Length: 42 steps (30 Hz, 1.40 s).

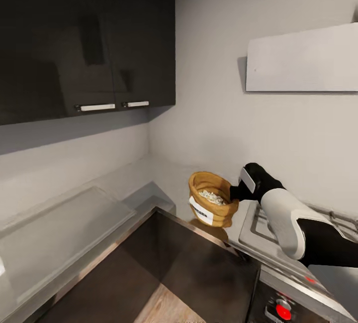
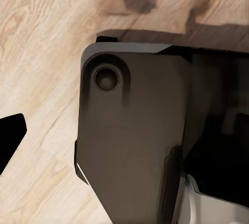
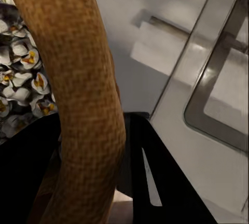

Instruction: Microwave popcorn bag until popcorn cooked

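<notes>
**Right end effector pinching the rim of the popcorn bag**

The right end effector (image 1: pixel 237 191) is clamped on the rolled rim of the popcorn bag (image 1: pixel 213 206). In the right wrist view the rim (image 3: pixel 85 105) runs between the two dark fingers (image 3: pixel 155 182), one inside the bag and one outside. The popcorn (image 1: pixel 213 197) lies heaped in the bag, just beside the inner finger. The bag is held upright above the grey countertop (image 1: pixel 149 178), near the corner where the pale walls meet, directly in front of the right end effector. Under the right forearm lies the gas hob (image 1: pixel 268 233). Dark upper cabinets (image 1: pixel 84 39) hang well above the bag.

The left wrist view looks down on wood plank floor (image 2: pixel 41 42) and a dark rounded part of the robot (image 2: pixel 129 141); whether the left end effector is spread or pressed together cannot be told.
</notes>
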Available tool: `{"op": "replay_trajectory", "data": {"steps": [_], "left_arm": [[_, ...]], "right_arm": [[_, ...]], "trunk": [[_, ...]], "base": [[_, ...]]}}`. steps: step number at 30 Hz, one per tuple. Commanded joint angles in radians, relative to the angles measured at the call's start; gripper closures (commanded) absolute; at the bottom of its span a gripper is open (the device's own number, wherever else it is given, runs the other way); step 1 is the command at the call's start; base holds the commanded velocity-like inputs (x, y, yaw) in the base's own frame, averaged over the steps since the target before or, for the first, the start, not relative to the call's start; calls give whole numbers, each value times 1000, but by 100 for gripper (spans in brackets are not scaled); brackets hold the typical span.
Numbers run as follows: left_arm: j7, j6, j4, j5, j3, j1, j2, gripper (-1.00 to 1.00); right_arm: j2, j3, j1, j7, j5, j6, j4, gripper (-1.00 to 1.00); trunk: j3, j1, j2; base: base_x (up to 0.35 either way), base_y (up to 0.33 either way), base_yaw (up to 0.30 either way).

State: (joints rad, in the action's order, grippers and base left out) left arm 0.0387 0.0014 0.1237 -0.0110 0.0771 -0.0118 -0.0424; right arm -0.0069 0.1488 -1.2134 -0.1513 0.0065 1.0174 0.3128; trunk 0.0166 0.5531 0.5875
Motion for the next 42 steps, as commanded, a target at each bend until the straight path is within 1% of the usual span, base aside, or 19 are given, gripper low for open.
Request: {"op": "replay_trajectory", "data": {"steps": [1, 9, 17, 21, 23, 29, 31, 42], "left_arm": [[1, 0, 1, -1, 7, 0, -1, -100], [0, 0, 1, -1, 7, 0, -1, -100], [0, 0, 1, -1, 7, 0, -1, -100], [0, 0, 0, -1, 7, 0, -1, -100], [0, 0, 0, -1, 7, 0, -1, -100], [0, 0, 0, -1, 7, 0, -1, -100], [0, 0, 0, -1, 7, 0, -1, -100], [0, 0, 1, -1, 7, 0, -1, -100]], "right_arm": [[1, 8, -1, -5, 0, 3, 1, 100], [-1, 9, -1, -5, -2, 3, 2, 100], [-2, 9, -1, -5, 0, 3, 5, 100], [-4, 9, -1, -5, 0, 4, 23, 100], [-8, 9, -1, -6, 0, 4, 25, 100], [-34, 9, -1, -5, 0, 4, 26, 100], [-38, 9, -1, -5, 0, 4, 26, 100], [-41, 9, -1, -5, 0, 4, 26, 100]], "trunk": [[2, 0, 2], [2, 0, 2], [-8, 0, 2], [-14, 0, 2], [-17, 0, 2], [-25, 0, 2], [-28, 0, 2], [-42, 0, 2]], "base": [[-9, 0, -296], [-1, 0, -296], [0, 0, -211], [0, 0, -163], [0, 0, -176], [0, 0, -208], [0, 0, -213], [0, 0, -225]]}}
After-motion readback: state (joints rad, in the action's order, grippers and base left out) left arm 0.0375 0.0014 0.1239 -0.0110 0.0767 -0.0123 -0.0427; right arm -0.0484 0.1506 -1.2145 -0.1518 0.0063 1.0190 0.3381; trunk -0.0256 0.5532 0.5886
